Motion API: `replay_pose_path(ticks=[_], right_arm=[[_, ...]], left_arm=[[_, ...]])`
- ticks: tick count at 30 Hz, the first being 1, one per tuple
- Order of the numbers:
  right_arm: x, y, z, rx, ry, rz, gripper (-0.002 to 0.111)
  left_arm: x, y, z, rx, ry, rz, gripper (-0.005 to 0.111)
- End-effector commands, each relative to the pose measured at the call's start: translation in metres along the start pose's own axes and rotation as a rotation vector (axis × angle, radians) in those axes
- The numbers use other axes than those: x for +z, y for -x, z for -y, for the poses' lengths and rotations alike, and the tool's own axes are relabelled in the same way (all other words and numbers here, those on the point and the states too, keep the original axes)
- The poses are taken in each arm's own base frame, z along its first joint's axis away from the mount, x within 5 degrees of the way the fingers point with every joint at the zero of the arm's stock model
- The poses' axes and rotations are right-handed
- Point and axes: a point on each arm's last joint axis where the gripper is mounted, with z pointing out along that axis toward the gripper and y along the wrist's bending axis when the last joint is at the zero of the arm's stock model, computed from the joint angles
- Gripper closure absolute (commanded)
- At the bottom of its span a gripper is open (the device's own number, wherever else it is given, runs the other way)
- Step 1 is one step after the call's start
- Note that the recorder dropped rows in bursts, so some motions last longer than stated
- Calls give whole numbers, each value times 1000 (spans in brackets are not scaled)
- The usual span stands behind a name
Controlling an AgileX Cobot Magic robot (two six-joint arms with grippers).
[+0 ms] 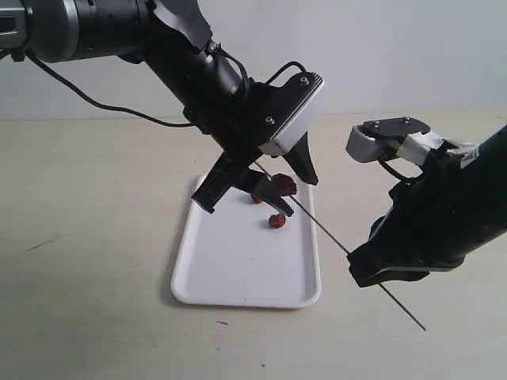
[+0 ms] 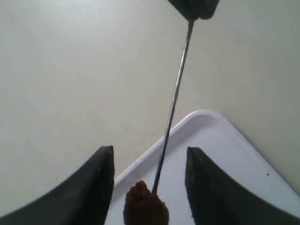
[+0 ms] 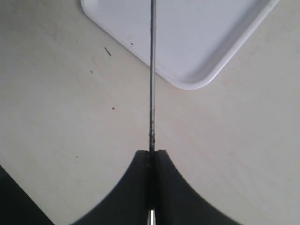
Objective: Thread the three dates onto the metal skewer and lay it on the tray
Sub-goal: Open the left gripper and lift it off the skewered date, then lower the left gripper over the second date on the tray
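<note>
The white tray point(image 1: 238, 269) lies mid-table. My right gripper point(image 1: 379, 267) is shut on the metal skewer point(image 1: 333, 240), which slants up and left over the tray; in the right wrist view the rod point(image 3: 151, 70) runs straight out from the closed right gripper point(image 3: 151, 152). One date point(image 1: 284, 185) sits on the skewer's far end. My left gripper point(image 1: 260, 194) is open, with a finger on each side of that date point(image 2: 145, 208) and neither touching it. A second date point(image 1: 277, 221) lies loose on the tray. A third date point(image 1: 257, 199) is partly hidden behind the left gripper.
The tray's near corner point(image 3: 197, 42) lies just beyond the right gripper. A black cable point(image 1: 119, 107) hangs in the air along the left arm. Bare beige tabletop point(image 1: 87, 261) surrounds the tray.
</note>
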Motion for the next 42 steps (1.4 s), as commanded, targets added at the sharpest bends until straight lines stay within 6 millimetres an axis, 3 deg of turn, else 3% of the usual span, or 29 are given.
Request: replay_pose_path(ticks=[1, 9, 18, 23, 29, 32, 37, 42], right_arm=[[-2, 4, 0, -7, -3, 25, 108], [-2, 3, 2, 8, -20, 18, 108], [1, -6, 15, 54, -148, -33, 108], [7, -26, 21, 103, -210, -53, 108], [-17, -44, 18, 128, -244, 13, 108], [-36, -53, 17, 146, -292, 42, 108], [-61, -71, 16, 164, -412, 27, 108], [-76, -85, 8, 164, -413, 40, 108]], left_arm=[[-3, 9, -2, -38, 19, 27, 58], [-23, 22, -7, -126, 90, 42, 52], [-82, 39, -7, -328, 230, 14, 51], [-123, 41, -2, -588, 333, 21, 52], [-147, 19, 5, -1104, 440, -15, 52], [-143, 6, 7, -1306, 458, -59, 52], [-118, -16, 2, -1533, 450, -41, 52], [-52, -65, 1, -1622, 260, -148, 52]])
